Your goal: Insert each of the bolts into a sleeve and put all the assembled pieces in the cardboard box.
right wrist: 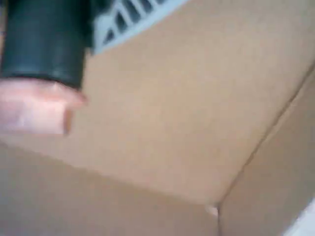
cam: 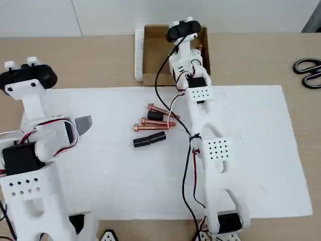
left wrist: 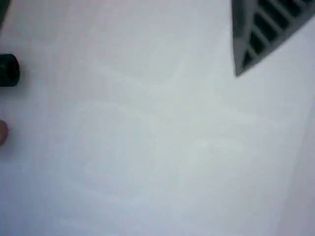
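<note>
Box-loading step: grasps a bolt [right wrist: 34,105] seated in its sleeve [right wrist: 44,39] with the right pincer [cam: 193,50], over the cardboard box [cam: 153,80] at the worktop's [cam: 100,55] far edge. Calls next, likely, for letting go there, then fetching loose bolts [cam: 153,124] and sleeves [cam: 149,140] mid-worktop. The left pincer is empty.

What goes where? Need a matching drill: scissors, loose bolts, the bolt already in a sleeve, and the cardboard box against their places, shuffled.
Things:
1. scissors
2. loose bolts
3. sleeved bolt
4. cardboard box

Places:
A. held in the right gripper, above the box floor
B. middle of the white sheet
C. bare table, right edge of the high view
D. bare table, just past the sheet's far edge

Pairs: 1-C, 2-B, 3-A, 4-D.
</note>
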You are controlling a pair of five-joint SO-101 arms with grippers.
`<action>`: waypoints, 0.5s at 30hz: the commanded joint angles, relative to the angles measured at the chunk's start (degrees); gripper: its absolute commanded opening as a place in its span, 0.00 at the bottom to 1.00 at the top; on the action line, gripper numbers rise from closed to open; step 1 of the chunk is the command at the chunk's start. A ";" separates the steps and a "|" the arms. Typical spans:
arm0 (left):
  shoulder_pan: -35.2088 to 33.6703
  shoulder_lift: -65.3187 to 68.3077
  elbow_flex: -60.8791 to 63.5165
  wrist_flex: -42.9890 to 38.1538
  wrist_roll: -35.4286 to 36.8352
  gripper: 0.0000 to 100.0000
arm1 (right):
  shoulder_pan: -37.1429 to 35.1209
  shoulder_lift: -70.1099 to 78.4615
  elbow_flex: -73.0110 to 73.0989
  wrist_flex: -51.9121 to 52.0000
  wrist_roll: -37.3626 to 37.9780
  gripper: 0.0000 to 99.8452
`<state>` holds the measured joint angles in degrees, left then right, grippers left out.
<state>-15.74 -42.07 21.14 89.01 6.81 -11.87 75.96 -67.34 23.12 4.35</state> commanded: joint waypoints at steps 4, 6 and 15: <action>0.09 -0.09 -0.31 0.00 -0.18 0.30 | 0.57 -1.27 -3.96 -1.01 0.53 0.33; 0.09 -0.09 -0.31 0.00 -0.18 0.30 | 0.57 -1.27 -6.59 -1.01 0.53 0.33; 0.09 -0.18 -0.31 -0.09 -0.18 0.30 | 0.40 -1.63 -28.92 21.85 0.26 0.33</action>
<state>-15.74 -42.07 21.14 89.01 6.81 -11.87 76.22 -89.49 36.66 4.35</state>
